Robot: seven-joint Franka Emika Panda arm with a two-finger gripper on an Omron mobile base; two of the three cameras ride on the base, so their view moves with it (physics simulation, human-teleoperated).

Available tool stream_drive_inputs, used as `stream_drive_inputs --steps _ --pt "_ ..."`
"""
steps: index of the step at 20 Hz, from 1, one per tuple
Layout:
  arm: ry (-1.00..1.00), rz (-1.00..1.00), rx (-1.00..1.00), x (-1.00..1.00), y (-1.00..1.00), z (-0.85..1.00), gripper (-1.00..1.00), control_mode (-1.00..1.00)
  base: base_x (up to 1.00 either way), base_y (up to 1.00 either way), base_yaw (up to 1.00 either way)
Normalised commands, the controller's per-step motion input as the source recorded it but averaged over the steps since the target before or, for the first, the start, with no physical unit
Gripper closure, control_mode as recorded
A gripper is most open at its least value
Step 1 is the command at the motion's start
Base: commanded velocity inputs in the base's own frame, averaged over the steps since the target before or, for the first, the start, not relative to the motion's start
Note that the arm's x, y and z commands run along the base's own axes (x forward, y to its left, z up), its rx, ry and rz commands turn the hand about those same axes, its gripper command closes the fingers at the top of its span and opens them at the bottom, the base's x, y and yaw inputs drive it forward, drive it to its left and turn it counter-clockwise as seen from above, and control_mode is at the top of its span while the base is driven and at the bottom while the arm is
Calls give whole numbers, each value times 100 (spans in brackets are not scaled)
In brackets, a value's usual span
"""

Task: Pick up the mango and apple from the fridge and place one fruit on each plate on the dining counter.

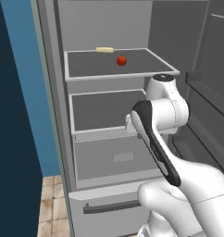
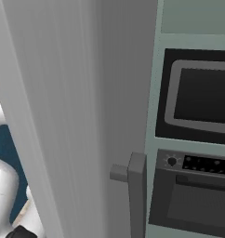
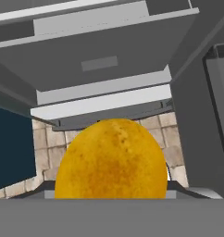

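Note:
The mango (image 3: pixel 111 162), yellow-orange and speckled, looms large at the bottom of the hand view. My gripper (image 3: pixel 111 193) is shut on it, and the fruit covers the fingers. It hangs above the tiled floor, in front of the lower drawers of the fridge (image 3: pixel 100 65). The fridge (image 1: pixel 109 111) stands open. The glossy red apple (image 1: pixel 121 60) rests on its upper dark shelf, towards the back. My white arm (image 1: pixel 155 125) bends in front of the middle shelf and hides the hand. The plates and the dining counter are out of view.
A pale yellow stick (image 1: pixel 104 49) lies at the back of the apple's shelf. The fridge door (image 1: pixel 211 92) with rail shelves stands open on the right. A grey panel (image 2: pixel 63 116) blocks the right base view, with a built-in microwave (image 2: pixel 202 97) and an oven (image 2: pixel 198 195) beyond it.

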Motion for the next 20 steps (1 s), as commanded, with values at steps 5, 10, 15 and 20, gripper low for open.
stream_drive_inputs --steps 5,10,15,20 --pt "0 0 0 0 0 0 100 -100 0 0 0" --pt "0 0 0 -3 0 0 100 100 -63 53 0" --pt "0 0 0 0 0 0 100 100 -57 59 -31" --pt "0 0 0 0 0 0 100 100 -81 10 -65"
